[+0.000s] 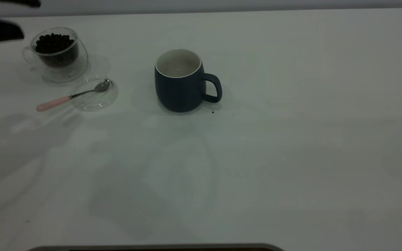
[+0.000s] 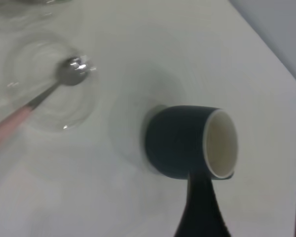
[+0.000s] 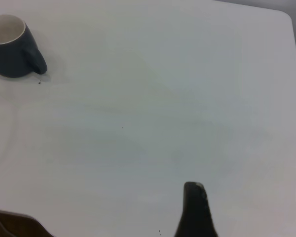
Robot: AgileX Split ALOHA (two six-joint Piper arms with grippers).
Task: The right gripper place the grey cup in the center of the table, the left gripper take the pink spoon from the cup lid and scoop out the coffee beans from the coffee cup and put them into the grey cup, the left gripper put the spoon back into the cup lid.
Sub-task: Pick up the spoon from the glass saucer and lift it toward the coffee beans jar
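Exterior view: rounded matte grey cup (image 1: 180,85)

Grey cup (image 3: 11,47) upright on white tabletop (image 3: 163,108), off-white inside, handle twd open tabletop, tiny dark speck just beside it. One dark gripper finger at frame edge, well apart from cup.

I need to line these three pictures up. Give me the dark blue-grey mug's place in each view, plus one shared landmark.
Exterior view: the rounded dark blue-grey matte mug stands upright slightly left of centre, handle toward the right arm's side.
Left wrist view: mug at lower centre-right, off-white mouth facing right.
Right wrist view: mug in the upper-left corner.
Shared landmark: the plain white tabletop, whose rounded corner shows in every view.
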